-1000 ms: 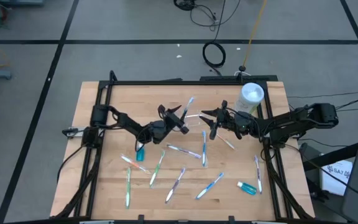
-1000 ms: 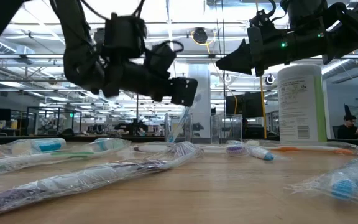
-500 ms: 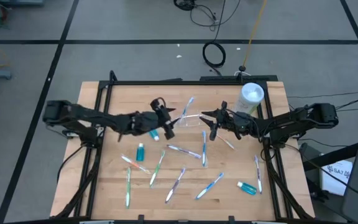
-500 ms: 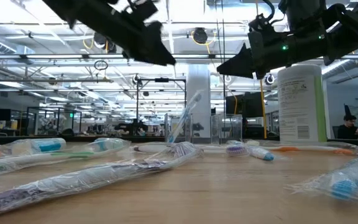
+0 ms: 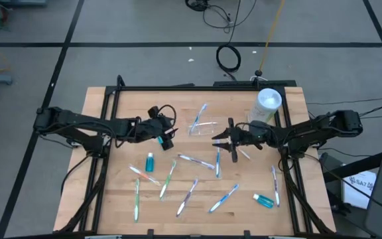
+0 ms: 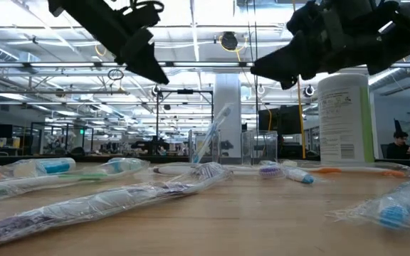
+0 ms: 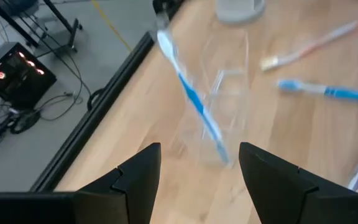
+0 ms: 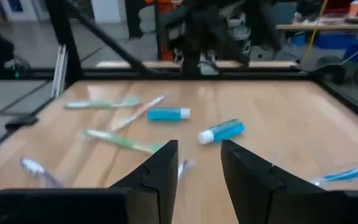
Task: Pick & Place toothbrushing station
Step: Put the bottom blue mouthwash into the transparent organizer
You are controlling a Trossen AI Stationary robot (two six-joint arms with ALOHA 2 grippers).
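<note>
The clear cup (image 5: 201,128) stands on the table's far middle with one blue-and-white toothbrush (image 5: 201,111) leaning in it. The cup also shows in the left wrist view (image 7: 225,118) and the low view (image 6: 203,151). Several wrapped toothbrushes (image 5: 168,179) lie flat on the near half. One teal tube (image 5: 150,161) lies near left, another (image 5: 264,200) near right. My left gripper (image 5: 166,138) is open and empty, above the table left of the cup. My right gripper (image 5: 219,141) is open and empty, just right of the cup.
A tall white cylindrical container (image 5: 268,103) stands at the far right by the frame rail. A black frame (image 5: 111,93) runs round the table's edges. More toothbrushes lie near the right edge (image 5: 275,182) and near the front (image 5: 223,198).
My left gripper has drawn back from the cup toward the table's left edge and risen, its arm stretching out. My right gripper has shifted a little toward the near edge and turned. The cup and its toothbrush have stayed in place.
</note>
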